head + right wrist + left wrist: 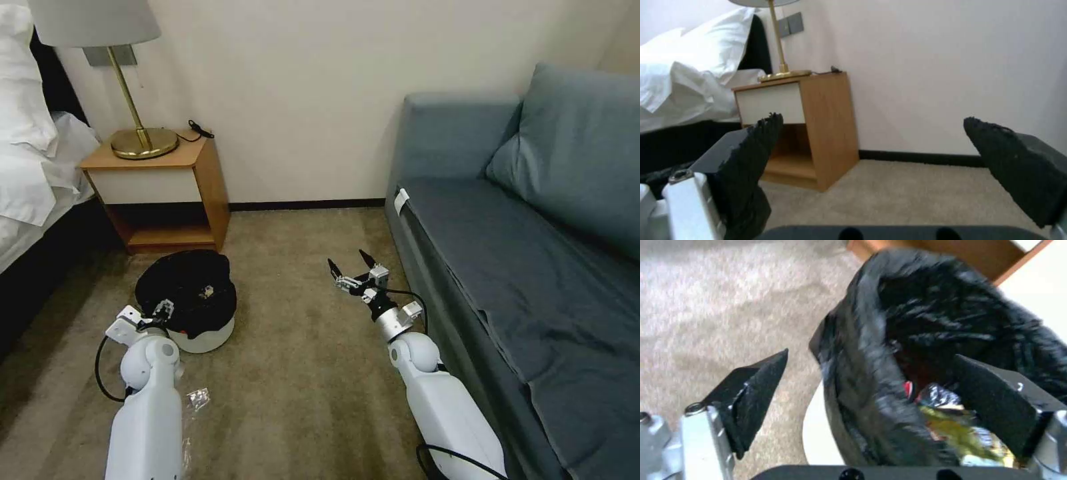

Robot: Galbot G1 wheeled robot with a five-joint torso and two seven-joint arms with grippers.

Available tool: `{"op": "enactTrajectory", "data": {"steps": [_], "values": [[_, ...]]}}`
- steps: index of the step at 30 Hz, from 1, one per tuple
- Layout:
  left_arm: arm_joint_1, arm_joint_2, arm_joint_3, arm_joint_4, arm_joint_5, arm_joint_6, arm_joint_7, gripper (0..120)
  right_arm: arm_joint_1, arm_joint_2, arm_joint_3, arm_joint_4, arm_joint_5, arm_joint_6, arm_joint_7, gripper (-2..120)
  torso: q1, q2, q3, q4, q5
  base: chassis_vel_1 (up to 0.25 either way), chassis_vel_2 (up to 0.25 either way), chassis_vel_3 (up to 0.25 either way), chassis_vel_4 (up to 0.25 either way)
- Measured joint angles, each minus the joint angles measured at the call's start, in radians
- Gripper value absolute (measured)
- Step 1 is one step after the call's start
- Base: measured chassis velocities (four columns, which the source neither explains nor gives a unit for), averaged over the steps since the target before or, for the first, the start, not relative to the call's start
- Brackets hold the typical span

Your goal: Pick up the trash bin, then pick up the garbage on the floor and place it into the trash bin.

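A carpeted hotel room: blue sofa [533,220] on the right, nightstand [163,193] by the wall. The trash bin [193,303] sits on the carpet before it, snack wrappers [960,426] already inside. The left gripper [871,400] straddles its rim, jaws wide; the loose liner could slip or the bin tip. The right gripper [353,265] hovers spread, empty

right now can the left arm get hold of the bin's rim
Probably yes: the left gripper is open and straddles the bin's bag-covered rim, one finger inside and one outside, nothing between.
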Motion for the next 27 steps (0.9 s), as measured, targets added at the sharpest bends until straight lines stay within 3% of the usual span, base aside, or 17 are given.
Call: {"op": "enactTrajectory", "data": {"steps": [5, 7, 8, 11, 12, 15, 22, 24, 25, 27], "values": [[0.025, 0.000, 0.001, -0.070, 0.061, 0.012, 0.051, 100, -0.010, 0.003, 0.002, 0.006, -0.009, 0.003, 0.000, 100, 0.000, 0.000, 0.000, 0.0000, 0.0000, 0.000, 0.000, 0.000, 0.000], [0.059, 0.007, 0.006, -0.146, 0.155, 0.009, 0.154, 100, -0.019, 0.009, 0.012, 0.020, -0.019, 0.009, 0.016, 100, 0.000, 0.000, 0.000, 0.0001, 0.0001, 0.000, 0.000, 0.000, 0.000], [0.059, 0.007, 0.006, -0.146, 0.155, 0.009, 0.154, 100, -0.019, 0.009, 0.012, 0.020, -0.019, 0.009, 0.016, 100, 0.000, 0.000, 0.000, 0.0001, 0.0001, 0.000, 0.000, 0.000, 0.000], [0.091, 0.011, 0.012, -0.191, 0.243, -0.012, 0.301, 100, -0.038, 0.017, 0.028, 0.060, -0.051, -0.007, 0.112, 100, 0.000, 0.000, 0.000, 0.0001, 0.0003, 0.000, 0.000, 0.000, 0.000], [0.091, 0.011, 0.012, -0.191, 0.243, -0.012, 0.301, 100, -0.038, 0.017, 0.028, 0.060, -0.051, -0.007, 0.112, 100, 0.000, 0.000, 0.000, 0.0001, 0.0003, 0.000, 0.000, 0.000, 0.000], [0.114, 0.012, 0.020, -0.197, 0.345, -0.040, 0.435, 100, -0.067, 0.019, 0.050, 0.108, -0.126, -0.053, 0.212, 100, 0.000, 0.000, 0.000, 0.0000, 0.0000, 0.000, 0.000, 0.000, 0.000], [0.137, 0.012, 0.035, -0.181, 0.419, -0.074, 0.547, 100, -0.111, 0.042, 0.081, 0.161, -0.180, -0.081, 0.281, 100, 0.000, 0.000, 0.000, -0.0001, 0.0001, 0.000, 0.000, 0.000, 0.000], [0.147, 0.018, 0.038, -0.161, 0.463, -0.116, 0.615, 100, -0.126, 0.057, 0.097, 0.176, -0.202, -0.084, 0.308, 100, 0.000, 0.000, 0.000, -0.0001, -0.0001, 0.000, 0.000, 0.000, 0.000], [0.147, 0.018, 0.038, -0.161, 0.463, -0.116, 0.615, 100, -0.126, 0.057, 0.097, 0.176, -0.202, -0.084, 0.308, 100, 0.000, 0.000, 0.000, -0.0001, -0.0001, 0.000, 0.000, 0.000, 0.000], [0.162, 0.030, 0.047, -0.146, 0.475, -0.157, 0.671, 100, -0.144, 0.073, 0.119, 0.188, -0.233, -0.083, 0.344, 100, 0.000, 0.000, 0.000, 0.0000, 0.0000, 0.000, 0.000, 0.000, 0.000]]}}
